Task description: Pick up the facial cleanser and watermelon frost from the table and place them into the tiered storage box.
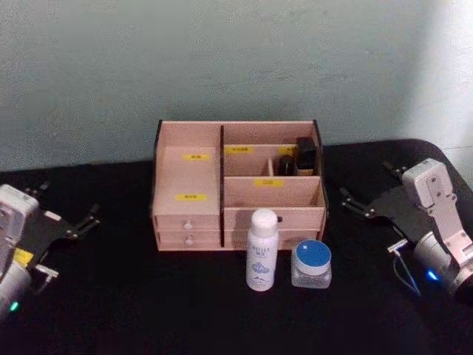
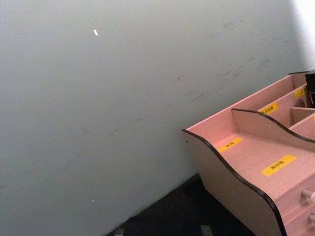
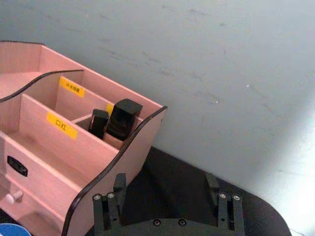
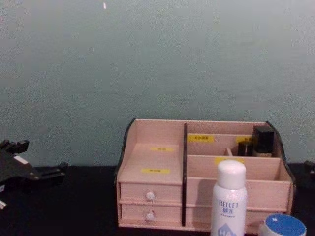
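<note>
The facial cleanser point(image 1: 262, 250), a tall white bottle with blue print, stands upright just in front of the tiered storage box point(image 1: 188, 185). To its right sits the watermelon frost point(image 1: 311, 263), a squat jar with a blue lid. Both also appear in the chest view, the cleanser point(image 4: 230, 201) and the jar point(image 4: 283, 227) before the box point(image 4: 157, 162). My left gripper point(image 1: 68, 201) rests open at the table's far left, well away from them. My right gripper point(image 1: 367, 185) is open at the far right; its wrist view shows the gripper point(image 3: 165, 182) pointing past the box's right end wall point(image 3: 123, 162).
Small black bottles point(image 1: 299, 157) stand in the box's back right compartment point(image 3: 115, 120). A grey wall point(image 4: 157, 59) rises close behind the box. The black table point(image 1: 148, 296) spreads in front, and its right back corner ends near my right arm.
</note>
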`<state>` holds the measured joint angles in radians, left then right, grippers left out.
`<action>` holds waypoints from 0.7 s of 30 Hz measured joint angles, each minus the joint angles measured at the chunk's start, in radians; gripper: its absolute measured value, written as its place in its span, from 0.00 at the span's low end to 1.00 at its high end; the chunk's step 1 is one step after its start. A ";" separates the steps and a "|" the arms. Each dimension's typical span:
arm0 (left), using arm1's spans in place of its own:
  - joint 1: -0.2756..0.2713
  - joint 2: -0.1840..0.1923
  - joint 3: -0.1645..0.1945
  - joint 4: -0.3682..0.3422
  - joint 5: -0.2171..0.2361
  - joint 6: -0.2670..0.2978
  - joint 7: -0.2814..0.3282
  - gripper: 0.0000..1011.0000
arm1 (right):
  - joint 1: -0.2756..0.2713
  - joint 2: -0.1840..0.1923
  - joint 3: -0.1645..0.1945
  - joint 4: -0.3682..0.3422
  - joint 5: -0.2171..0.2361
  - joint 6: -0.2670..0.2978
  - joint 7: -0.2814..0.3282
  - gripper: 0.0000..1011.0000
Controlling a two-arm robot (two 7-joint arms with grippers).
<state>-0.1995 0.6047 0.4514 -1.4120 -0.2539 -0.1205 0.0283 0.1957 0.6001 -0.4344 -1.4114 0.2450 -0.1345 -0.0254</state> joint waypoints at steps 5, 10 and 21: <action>0.000 0.000 0.000 0.000 0.000 0.000 0.000 0.99 | -0.016 -0.004 0.026 -0.014 -0.001 -0.018 0.013 0.99; 0.000 0.000 0.000 0.000 0.000 0.000 0.000 0.99 | -0.040 0.003 0.047 -0.040 0.012 -0.031 0.032 0.99; 0.000 0.000 0.000 0.000 0.000 0.000 0.000 0.99 | -0.138 0.065 0.099 -0.150 0.067 -0.096 0.136 0.99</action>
<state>-0.1995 0.6047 0.4514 -1.4120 -0.2539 -0.1205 0.0283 0.0578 0.6648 -0.3357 -1.5618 0.3117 -0.2301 0.1111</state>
